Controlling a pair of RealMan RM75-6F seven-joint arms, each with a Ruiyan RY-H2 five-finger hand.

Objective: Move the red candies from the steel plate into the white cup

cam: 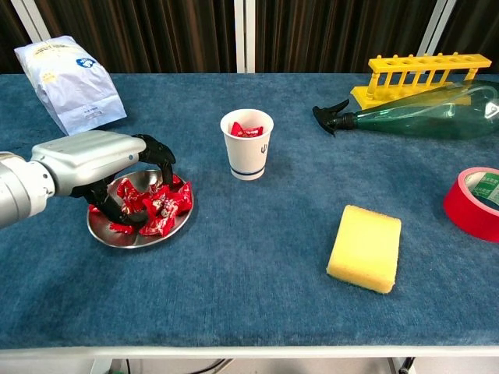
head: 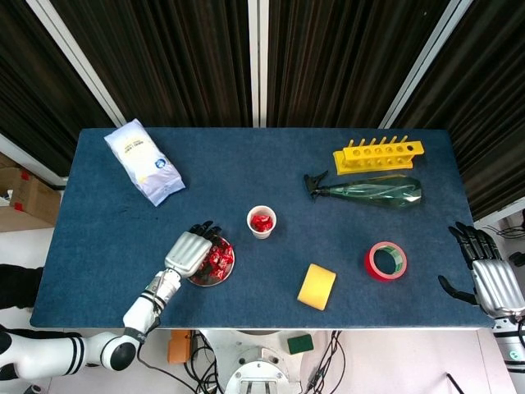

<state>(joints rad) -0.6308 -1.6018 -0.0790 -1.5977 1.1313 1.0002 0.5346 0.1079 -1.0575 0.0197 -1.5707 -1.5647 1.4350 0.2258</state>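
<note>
A steel plate with several red candies sits near the front left of the table. My left hand hangs over the plate's left side. Its fingers curl down into the candy pile and the thumb reaches in from below. Whether a candy is pinched is hidden. The white cup stands upright to the right of and behind the plate, with red candies inside. My right hand hovers with its fingers spread at the table's right edge, holding nothing; only the head view shows it.
A yellow sponge lies front right, with a red tape roll beyond it. A green spray bottle and a yellow tube rack lie at the back right. A white bag sits back left.
</note>
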